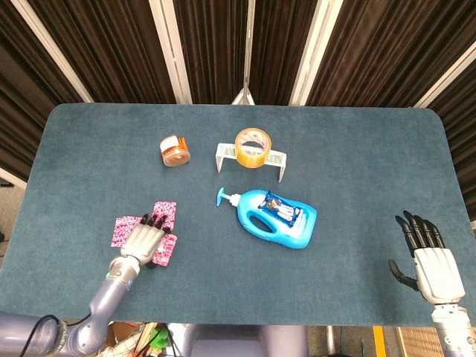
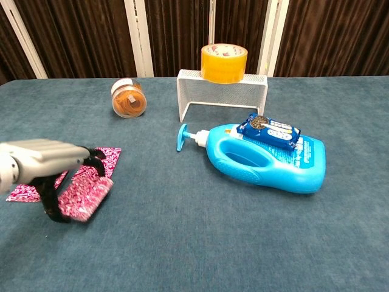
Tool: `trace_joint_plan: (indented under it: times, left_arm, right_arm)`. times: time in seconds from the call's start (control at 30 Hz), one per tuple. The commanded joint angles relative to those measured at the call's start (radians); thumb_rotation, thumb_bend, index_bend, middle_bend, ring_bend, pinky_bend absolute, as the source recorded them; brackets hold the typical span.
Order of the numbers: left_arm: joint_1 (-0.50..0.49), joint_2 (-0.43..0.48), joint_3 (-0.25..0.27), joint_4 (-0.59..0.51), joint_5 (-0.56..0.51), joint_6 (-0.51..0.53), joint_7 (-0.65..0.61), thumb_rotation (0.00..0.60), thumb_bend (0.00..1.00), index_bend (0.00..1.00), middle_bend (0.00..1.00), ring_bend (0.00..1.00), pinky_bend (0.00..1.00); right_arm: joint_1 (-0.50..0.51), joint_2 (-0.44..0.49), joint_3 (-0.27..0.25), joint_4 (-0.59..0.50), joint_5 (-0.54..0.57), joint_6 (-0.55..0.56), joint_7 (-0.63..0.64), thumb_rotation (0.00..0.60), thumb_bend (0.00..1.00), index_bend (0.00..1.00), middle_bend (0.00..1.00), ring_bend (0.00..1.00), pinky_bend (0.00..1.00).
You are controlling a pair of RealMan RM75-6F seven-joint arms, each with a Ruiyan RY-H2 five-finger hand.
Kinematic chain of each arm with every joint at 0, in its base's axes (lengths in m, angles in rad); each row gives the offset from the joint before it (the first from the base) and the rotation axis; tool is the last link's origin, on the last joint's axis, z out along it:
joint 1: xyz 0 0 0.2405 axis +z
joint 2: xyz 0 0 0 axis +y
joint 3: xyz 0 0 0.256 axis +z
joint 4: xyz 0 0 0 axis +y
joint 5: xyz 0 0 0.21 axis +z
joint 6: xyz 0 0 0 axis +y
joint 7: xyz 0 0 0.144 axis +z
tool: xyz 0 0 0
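In the head view, the left hand (image 1: pixel 145 242) is seen near the front left of the teal table (image 1: pixel 357 149), its fingers closed on a pink patterned packet (image 1: pixel 168 249) that juts out on the side toward the bottle. Two more pink packets lie flat by it: one (image 1: pixel 123 229) just outboard of the hand, another (image 1: pixel 166 211) at its fingertips. Further in, a blue detergent bottle (image 1: pixel 275 219) is laid on its side with a blue snack pack (image 1: pixel 281 209) resting on it; behind are a white wire rack (image 1: pixel 251 158) bearing a roll of yellow tape (image 1: pixel 253 146), and a small jar (image 1: pixel 175 150) on its side. The right hand (image 1: pixel 430 260) is held at the front right edge, fingers spread and empty. In the chest view, the left hand (image 2: pixel 45 167) is shown clamping the packet (image 2: pixel 85 198), which is tilted and raised off the cloth, with the other two packets (image 2: pixel 24 190) (image 2: pixel 108 155) partly hidden behind it. The bottle (image 2: pixel 267 161), snack pack (image 2: pixel 269 131), rack (image 2: pixel 222 91), tape (image 2: pixel 223 62) and jar (image 2: pixel 128 98) are seen well apart from it. The right hand is not shown here.
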Motion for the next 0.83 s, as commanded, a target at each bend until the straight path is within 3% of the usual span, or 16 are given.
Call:
trace_joint_plan:
  times: [0.03, 0.1, 0.17, 0.37, 0.53, 0.7, 0.83]
  left_arm:
    - [-0.008, -0.011, 0.011, 0.002, -0.009, 0.000, 0.019, 0.600, 0.27, 0.19, 0.00, 0.00, 0.00]
    - [-0.009, -0.010, 0.016, -0.002, -0.006, 0.012, 0.029, 0.600, 0.23, 0.07, 0.00, 0.00, 0.00]
    - [-0.006, -0.003, 0.016, -0.013, 0.003, 0.028, 0.028, 0.600, 0.20, 0.01, 0.00, 0.00, 0.00]
    - [0.011, 0.045, 0.004, -0.062, 0.045, 0.047, -0.026, 0.600, 0.20, 0.00, 0.00, 0.00, 0.00]
    - [0.061, 0.126, 0.020, -0.127, 0.168, 0.078, -0.124, 0.600, 0.20, 0.00, 0.00, 0.00, 0.00]
    - [0.188, 0.263, 0.113, -0.184, 0.417, 0.212, -0.251, 0.600, 0.20, 0.00, 0.00, 0.00, 0.00]
    - [0.334, 0.346, 0.208, -0.088, 0.624, 0.405, -0.343, 0.600, 0.19, 0.00, 0.00, 0.00, 0.00]
  right_arm:
    - [0.000, 0.000, 0.000, 0.000, 0.000, 0.001, 0.000, 0.600, 0.36, 0.00, 0.00, 0.00, 0.09]
    - [-0.001, 0.000, -0.001, 0.000, -0.002, 0.002, 0.001, 0.600, 0.36, 0.00, 0.00, 0.00, 0.09]
    - [-0.001, 0.000, -0.001, 0.001, -0.003, 0.001, 0.001, 0.600, 0.36, 0.00, 0.00, 0.00, 0.09]
    - [-0.001, -0.001, -0.002, 0.004, -0.004, 0.002, -0.003, 0.600, 0.36, 0.00, 0.00, 0.00, 0.09]
    - [-0.001, -0.002, -0.002, 0.006, -0.004, 0.003, -0.008, 0.600, 0.36, 0.00, 0.00, 0.00, 0.09]
    - [-0.001, -0.006, -0.003, 0.009, -0.004, 0.002, -0.021, 0.600, 0.36, 0.00, 0.00, 0.00, 0.09]
    - [-0.003, -0.006, 0.002, 0.013, -0.001, 0.010, -0.035, 0.600, 0.36, 0.00, 0.00, 0.00, 0.09]
